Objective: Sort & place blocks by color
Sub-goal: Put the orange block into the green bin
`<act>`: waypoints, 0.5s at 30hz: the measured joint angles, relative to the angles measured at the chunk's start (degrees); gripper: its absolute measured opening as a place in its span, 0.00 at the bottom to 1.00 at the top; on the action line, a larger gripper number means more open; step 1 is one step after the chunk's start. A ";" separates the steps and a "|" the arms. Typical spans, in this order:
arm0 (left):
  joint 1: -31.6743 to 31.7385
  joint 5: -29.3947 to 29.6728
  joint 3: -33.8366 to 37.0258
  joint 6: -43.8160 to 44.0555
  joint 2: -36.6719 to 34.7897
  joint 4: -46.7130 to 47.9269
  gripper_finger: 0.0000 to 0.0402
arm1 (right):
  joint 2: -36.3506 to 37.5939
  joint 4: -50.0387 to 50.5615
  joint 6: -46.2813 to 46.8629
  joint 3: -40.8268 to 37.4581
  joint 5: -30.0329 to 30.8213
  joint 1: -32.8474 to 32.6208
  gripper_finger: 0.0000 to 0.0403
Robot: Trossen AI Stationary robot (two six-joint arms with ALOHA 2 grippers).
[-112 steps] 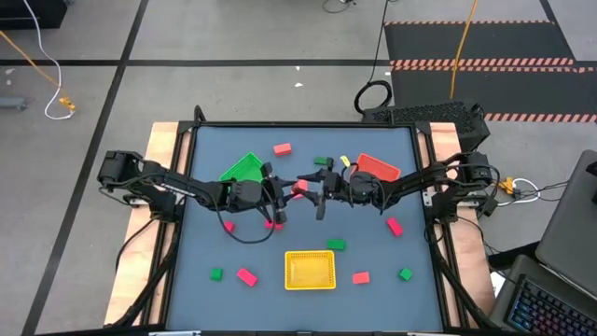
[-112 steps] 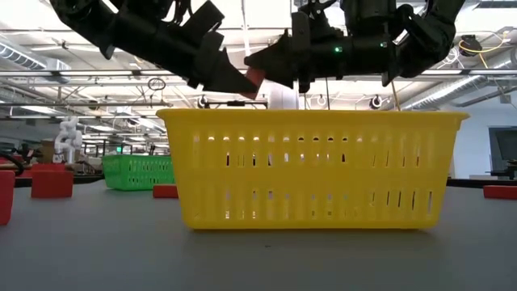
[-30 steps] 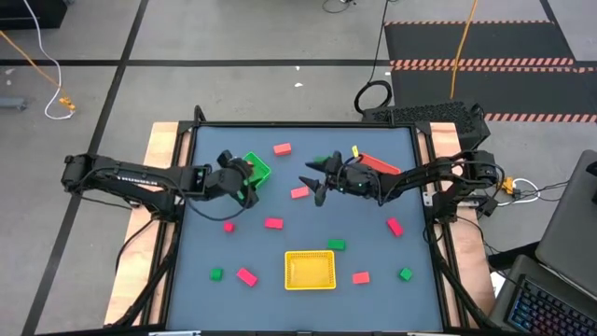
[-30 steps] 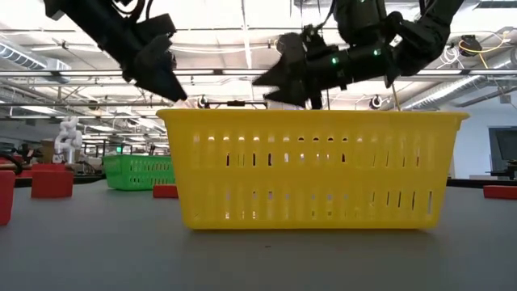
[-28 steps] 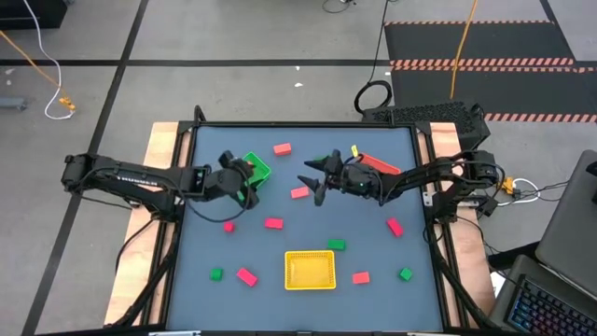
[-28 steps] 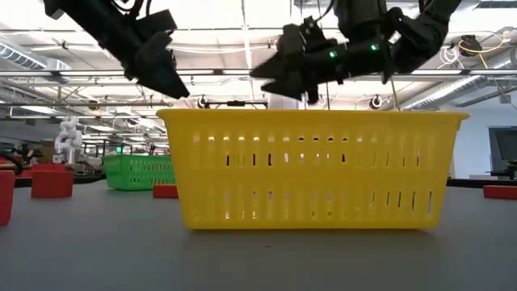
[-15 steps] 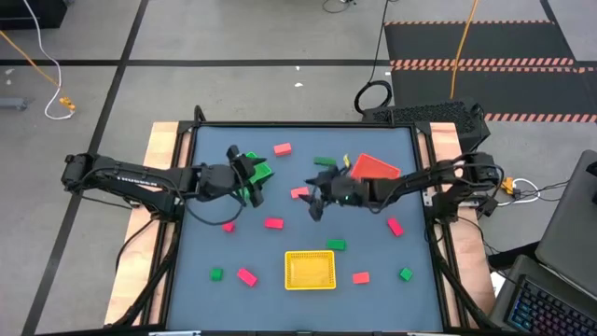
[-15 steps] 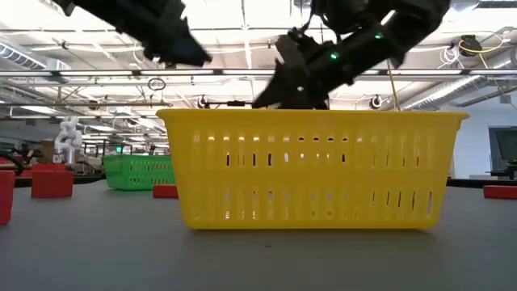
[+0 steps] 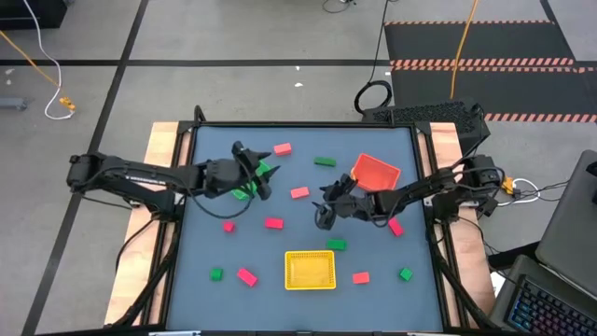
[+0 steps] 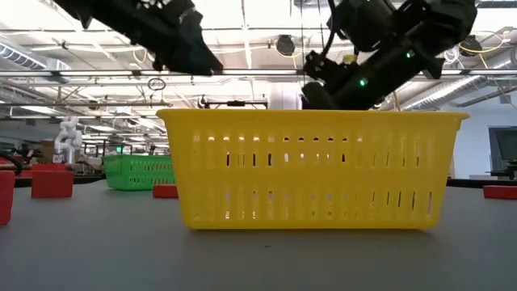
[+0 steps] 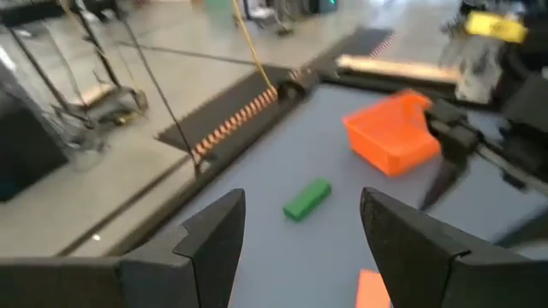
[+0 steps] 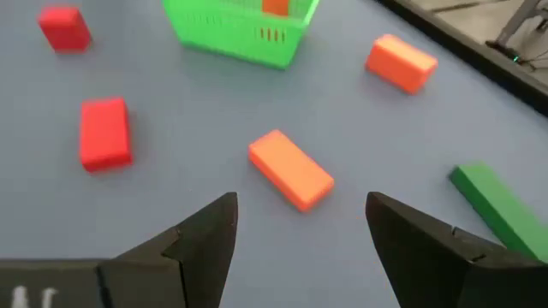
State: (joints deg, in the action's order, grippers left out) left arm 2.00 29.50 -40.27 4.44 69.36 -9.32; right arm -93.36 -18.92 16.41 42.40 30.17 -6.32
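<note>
- High view shows the left hand point(image 9: 254, 174) reaching over the green tray point(image 9: 250, 179) at the left rear of the tabletop point(image 9: 373, 252); its own wrist view shows the two fingers point(image 11: 214, 244) spread wide with nothing between them.
- Just beyond that hand, a pink block point(image 9: 283, 148) lies near the rear edge, and a long green block point(image 9: 325, 161) lies further right, also seen past the left fingers in the wrist view point(image 11: 306, 198).
- Right hand point(image 9: 324, 213) hangs over the middle of the tabletop, right of centre; its fingers point(image 12: 201, 239) stand well apart and hold nothing.
- Ahead of the right hand lies a salmon block point(image 12: 291, 169), the same one seen near the centre from above point(image 9: 299, 192); a red block point(image 9: 273, 223) and a smaller red one point(image 9: 229, 226) lie to its left.
- Behind the right arm sits the red tray point(image 9: 375, 172), with a red block point(image 9: 395, 227) beside the arm near the right edge.
- A small green block point(image 9: 336, 245) lies just behind the yellow tray point(image 9: 309, 270) at the front centre.
- Along the front lie a green block point(image 9: 216, 274), a red one point(image 9: 246, 276), a salmon one point(image 9: 360, 277) and another green one point(image 9: 405, 274).
- Low view has both arms above the yellow tray's rim point(image 10: 311, 115).
</note>
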 joint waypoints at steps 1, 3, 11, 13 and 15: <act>0.00 -0.94 0.00 0.02 1.38 -0.42 0.58 | 0.00 -0.10 -0.61 -0.27 0.28 0.20 0.63; -0.02 -1.16 0.02 -0.10 4.21 -2.28 0.58 | 0.00 -1.87 -1.84 -0.68 0.35 0.79 0.63; 0.81 -8.91 -1.08 -3.88 14.05 -11.08 0.58 | 0.96 -6.87 -11.96 -0.84 -0.06 3.08 0.63; 1.95 -11.86 -3.21 -2.47 15.21 -6.69 0.58 | 1.87 -5.48 -11.77 -0.84 -0.08 3.34 0.63; 2.84 -14.33 -6.24 -1.96 16.81 0.04 0.58 | 3.16 -3.65 -11.53 -0.85 -0.12 3.34 0.63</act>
State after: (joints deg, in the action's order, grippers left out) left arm 4.84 15.17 -46.51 2.48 86.18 -9.28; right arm -90.20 -22.57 4.88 41.55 30.04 -2.98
